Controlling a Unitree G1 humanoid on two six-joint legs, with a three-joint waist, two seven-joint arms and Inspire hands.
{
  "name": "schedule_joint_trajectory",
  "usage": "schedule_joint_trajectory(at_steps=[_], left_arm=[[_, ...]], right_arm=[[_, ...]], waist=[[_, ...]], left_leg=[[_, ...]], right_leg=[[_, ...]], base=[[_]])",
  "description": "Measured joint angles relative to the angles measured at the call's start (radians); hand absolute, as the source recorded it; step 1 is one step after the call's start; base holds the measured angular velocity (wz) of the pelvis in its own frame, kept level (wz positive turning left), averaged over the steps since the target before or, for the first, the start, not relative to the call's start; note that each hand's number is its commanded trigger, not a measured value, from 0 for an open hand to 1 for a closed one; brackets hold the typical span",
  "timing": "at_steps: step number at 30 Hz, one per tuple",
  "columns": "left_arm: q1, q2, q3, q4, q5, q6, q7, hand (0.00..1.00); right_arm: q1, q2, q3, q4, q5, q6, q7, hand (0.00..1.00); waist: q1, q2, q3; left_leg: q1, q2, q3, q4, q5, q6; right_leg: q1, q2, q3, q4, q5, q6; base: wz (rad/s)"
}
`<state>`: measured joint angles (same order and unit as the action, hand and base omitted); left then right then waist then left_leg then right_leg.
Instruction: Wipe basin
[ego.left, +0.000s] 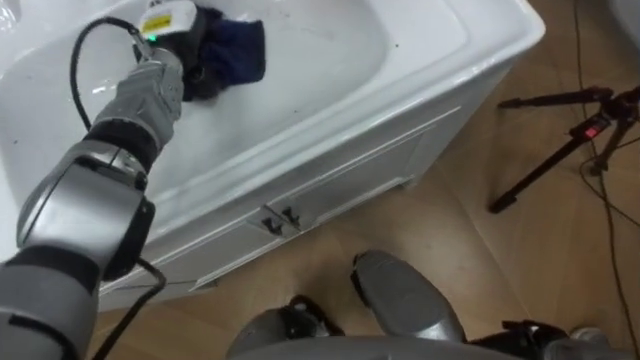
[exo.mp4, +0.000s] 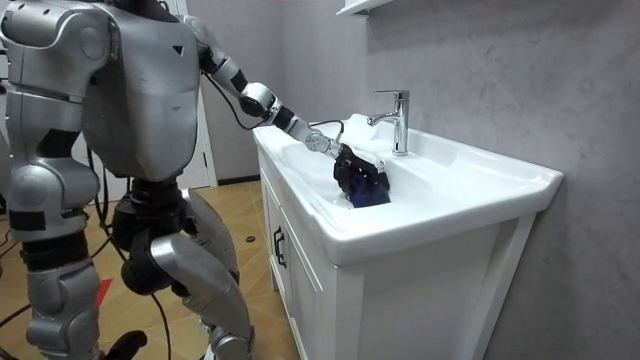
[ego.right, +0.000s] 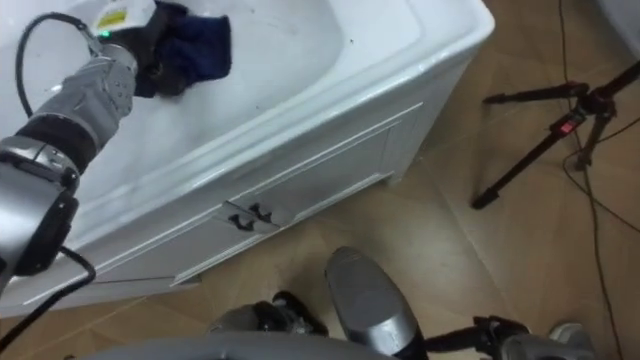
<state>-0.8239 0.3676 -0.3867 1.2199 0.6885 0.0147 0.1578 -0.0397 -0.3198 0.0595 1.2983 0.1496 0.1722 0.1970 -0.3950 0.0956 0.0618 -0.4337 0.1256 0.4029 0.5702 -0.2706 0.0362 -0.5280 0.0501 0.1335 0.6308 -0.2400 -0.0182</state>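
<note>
Left hand (ego.left: 180, 50) clutched crumpled dark blue cloth (ego.left: 240, 45) against white ceramic basin (ego.left: 330, 55) bowl; wiping under way, most surface probably left, extent cleaned unclear.

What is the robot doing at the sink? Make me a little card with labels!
place: white basin on a cabinet
left hand: in the basin, curled on the cloth
cloth: dark blue, bunched, lying in the basin
tap: upright at the basin's wall side
floor: black tripod beside the cabinet
</note>
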Motion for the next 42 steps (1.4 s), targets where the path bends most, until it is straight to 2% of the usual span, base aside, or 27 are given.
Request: schedule_joint_trajectory(at_steps=[4,8,11,14,17,18,20,22,27,32,34,37,39,41,42], left_arm=[[0.001,0.012,0.008,0.014,0.001,-0.001,0.009,1.00],[0.002,0.012,0.034,0.016,0.022,-0.017,0.007,1.00],[0.006,0.013,0.063,0.015,0.048,-0.021,0.007,1.00],[0.036,0.027,0.104,0.016,0.099,-0.020,0.017,1.00],[0.078,0.047,0.121,0.014,0.134,-0.020,0.031,1.00],[0.091,0.054,0.121,0.013,0.150,-0.020,0.035,1.00],[0.107,0.058,0.127,0.012,0.171,-0.020,0.038,1.00],[0.151,0.058,0.150,-0.014,0.217,-0.021,0.044,1.00],[0.216,0.057,0.168,-0.063,0.268,-0.021,0.105,1.00],[0.277,0.055,0.170,-0.099,0.287,-0.021,0.145,1.00],[0.330,0.053,0.185,-0.152,0.300,-0.021,0.177,1.00],[0.385,0.051,0.187,-0.204,0.329,-0.021,0.228,1.00],[0.401,0.045,0.187,-0.217,0.331,-0.021,0.248,1.00],[0.407,0.038,0.186,-0.218,0.330,-0.020,0.265,1.00],[0.407,0.037,0.186,-0.217,0.329,-0.019,0.268,1.00]], right_arm=[[-0.032,0.000,0.008,0.036,0.051,-0.008,-0.022,0.00],[-0.046,0.003,0.009,0.047,0.050,-0.008,-0.040,0.00],[-0.052,0.002,0.021,0.057,0.048,-0.008,-0.046,0.00],[-0.052,0.003,0.037,0.060,0.040,-0.007,-0.056,0.00],[-0.045,0.002,0.035,0.062,0.039,-0.008,-0.068,0.00],[-0.046,0.002,0.036,0.065,0.041,-0.005,-0.076,0.00],[-0.047,0.001,0.036,0.068,0.038,-0.001,-0.083,0.00],[-0.061,0.002,0.033,0.066,0.032,-0.002,-0.084,0.00],[-0.078,0.014,0.014,0.066,0.004,0.004,-0.085,0.00],[-0.076,0.016,0.017,0.119,0.004,0.005,-0.109,0.00],[-0.065,0.016,0.017,0.141,0.006,0.005,-0.123,0.00],[-0.064,0.014,0.017,0.143,0.006,0.003,-0.150,0.00],[-0.068,0.012,0.017,0.142,0.008,-0.001,-0.159,0.00],[-0.082,0.011,0.017,0.143,0.012,-0.004,-0.171,0.00],[-0.087,0.012,0.019,0.142,0.022,-0.010,-0.173,0.00]], waist=[[0.022,-0.008,0.0042],[0.045,-0.003,-0.0004],[0.077,-0.002,-0.0048],[0.108,-0.001,-0.0095],[0.129,-0.016,-0.0204],[0.148,-0.009,-0.0360],[0.161,-0.014,-0.0356],[0.174,-0.015,-0.0437],[0.183,-0.019,-0.0438],[0.199,-0.019,-0.0459],[0.211,-0.013,-0.0534],[0.226,-0.007,-0.0580],[0.236,-0.005,-0.0590],[0.237,-0.004,-0.0597],[0.237,-0.008,-0.0562]], left_leg=[[-0.019,0.002,-0.017,0.008,0.013,-0.011],[-0.038,0.003,-0.055,0.014,0.022,-0.018],[-0.045,0.003,-0.079,0.017,0.033,-0.023],[-0.043,0.000,-0.095,0.019,0.047,-0.026],[-0.024,-0.010,-0.107,0.000,0.061,-0.030],[-0.019,-0.009,-0.112,-0.008,0.067,-0.033],[0.006,-0.009,-0.120,-0.026,0.075,-0.037],[0.036,-0.017,-0.124,-0.052,0.083,-0.042],[0.054,-0.022,-0.142,-0.073,0.099,-0.054],[0.083,-0.020,-0.154,-0.088,0.108,-0.069],[0.090,-0.019,-0.160,-0.086,0.111,-0.073],[0.098,-0.021,-0.160,-0.087,0.111,-0.073],[0.099,-0.022,-0.161,-0.087,0.111,-0.073],[0.099,-0.034,-0.169,-0.087,0.111,-0.073],[0.099,-0.035,-0.170,-0.090,0.111,-0.073]], right_leg=[[-0.012,-0.004,-0.020,0.012,0.000,-0.016],[-0.014,-0.010,-0.061,0.012,-0.004,-0.030],[-0.011,-0.013,-0.086,0.011,-0.002,-0.037],[-0.002,-0.018,-0.107,0.009,-0.006,-0.049],[0.024,-0.033,-0.138,0.005,-0.017,-0.059],[0.035,-0.033,-0.148,-0.010,-0.017,-0.058],[0.066,-0.035,-0.162,-0.028,-0.018,-0.061],[0.084,-0.038,-0.166,-0.039,-0.023,-0.069],[0.107,-0.046,-0.191,-0.042,-0.023,-0.074],[0.137,-0.045,-0.209,-0.046,-0.034,-0.091],[0.150,-0.043,-0.220,-0.060,-0.035,-0.100],[0.160,-0.043,-0.230,-0.062,-0.038,-0.113],[0.161,-0.043,-0.235,-0.062,-0.037,-0.124],[0.164,-0.045,-0.236,-0.061,-0.036,-0.130],[0.165,-0.045,-0.240,-0.061,-0.035,-0.132]], base=[[0.11],[0.27],[0.22],[0.21],[0.32],[0.23],[0.21],[0.05],[0.08],[0.07],[0.17],[0.11],[0.09],[0.08],[0.10]])
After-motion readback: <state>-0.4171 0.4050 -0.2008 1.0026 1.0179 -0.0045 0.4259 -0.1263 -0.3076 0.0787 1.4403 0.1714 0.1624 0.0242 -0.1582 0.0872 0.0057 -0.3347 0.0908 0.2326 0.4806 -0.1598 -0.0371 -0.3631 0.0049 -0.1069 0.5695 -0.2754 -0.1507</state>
